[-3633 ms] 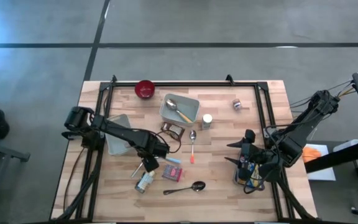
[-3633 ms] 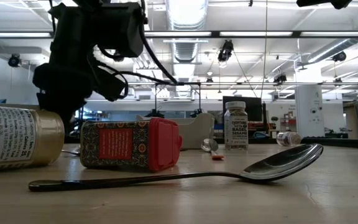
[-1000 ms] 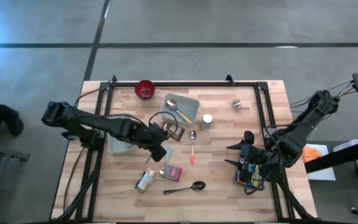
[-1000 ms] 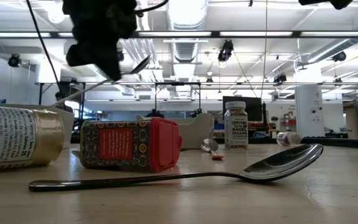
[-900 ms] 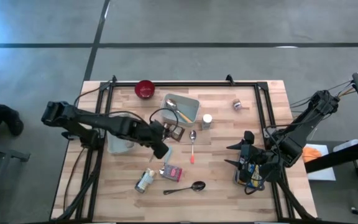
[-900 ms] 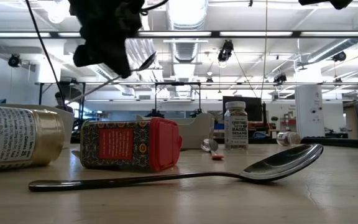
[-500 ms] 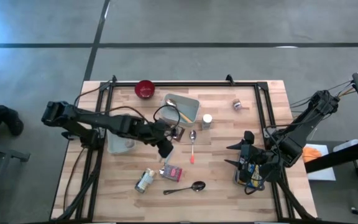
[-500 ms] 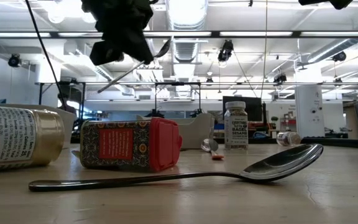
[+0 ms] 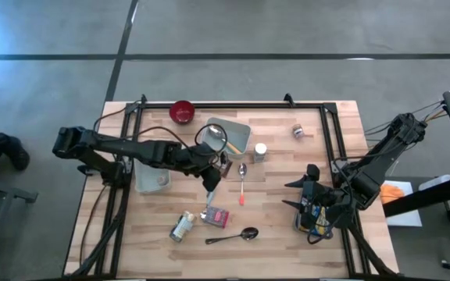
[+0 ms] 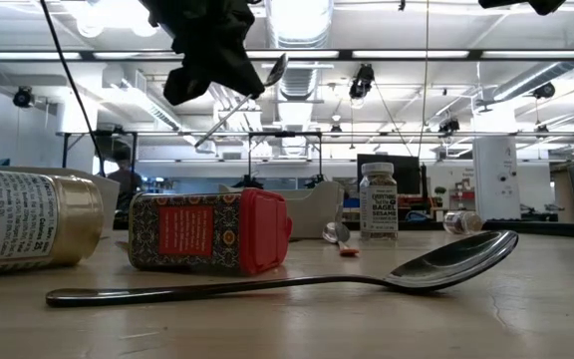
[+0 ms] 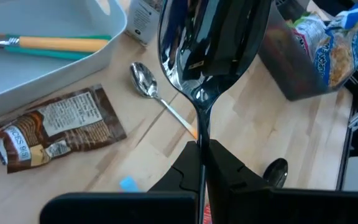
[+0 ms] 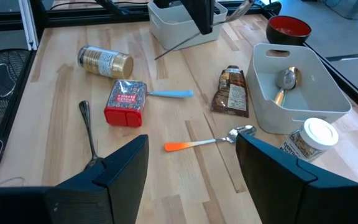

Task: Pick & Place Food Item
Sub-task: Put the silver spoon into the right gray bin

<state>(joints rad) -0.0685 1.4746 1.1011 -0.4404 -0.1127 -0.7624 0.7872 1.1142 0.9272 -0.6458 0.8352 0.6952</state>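
left gripper (image 9: 209,178) carried spoon (image 11: 207,56) farther right

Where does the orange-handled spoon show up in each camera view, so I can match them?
High view: the orange-handled spoon lies mid-table, close to the white-lidded jar.
Low view: far back, just left of the jar.
Left wrist view: on the wood, between the brown packet and the jar.
Right wrist view: on the wood, close to the jar.
Shared landmark: the jar.
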